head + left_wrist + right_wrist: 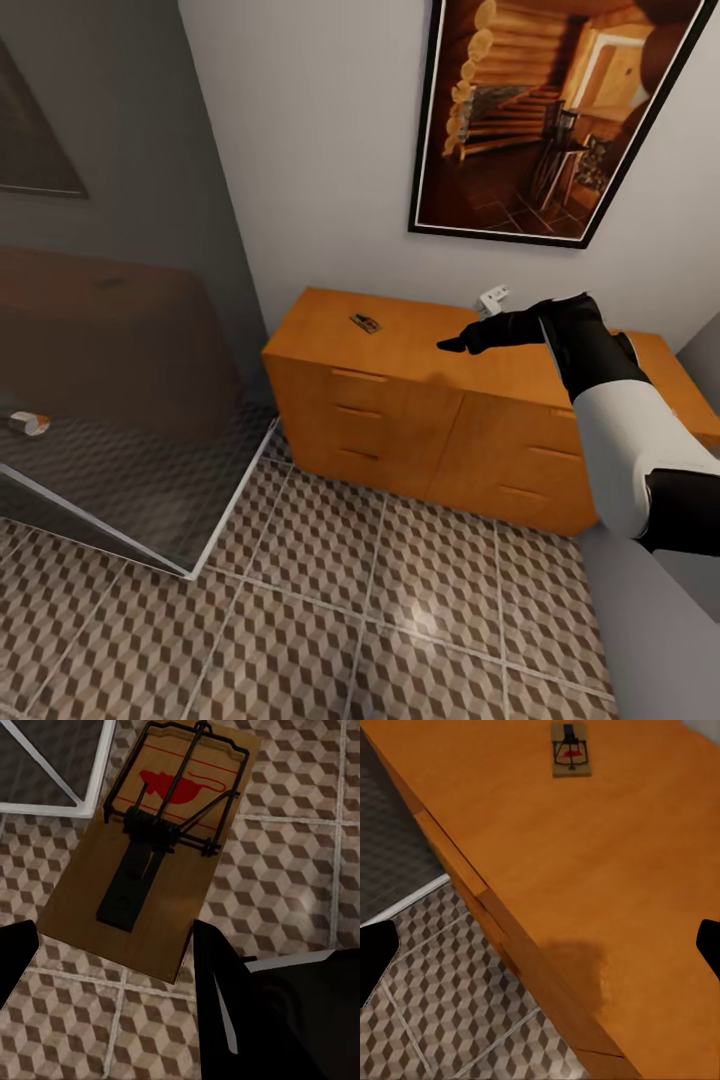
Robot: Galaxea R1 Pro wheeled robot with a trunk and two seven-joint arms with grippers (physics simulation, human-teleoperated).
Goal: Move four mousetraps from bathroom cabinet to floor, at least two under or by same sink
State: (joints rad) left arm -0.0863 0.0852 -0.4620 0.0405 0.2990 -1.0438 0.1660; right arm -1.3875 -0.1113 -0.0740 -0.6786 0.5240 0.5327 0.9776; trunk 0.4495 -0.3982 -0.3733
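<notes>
On cabinet (420,400) top, one mousetrap (365,323) left w/ right gripper (540,945) spread open, reaching; left gripper (112,952) grips another mousetrap (150,847) over floor (300,870).

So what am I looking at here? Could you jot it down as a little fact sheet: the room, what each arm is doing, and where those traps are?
Room: bathroom floor with cube-pattern tiles, framed picture on the wall
Cabinet: orange wood, drawers shut
Mousetrap on cabinet top: lying flat near the left end, untouched
Right gripper: above the cabinet top, fingers open, empty
Left gripper: mousetrap between its fingers, tiles beyond; whether it is gripped or lying on the floor is unclear
Other traps: cannot tell
</notes>
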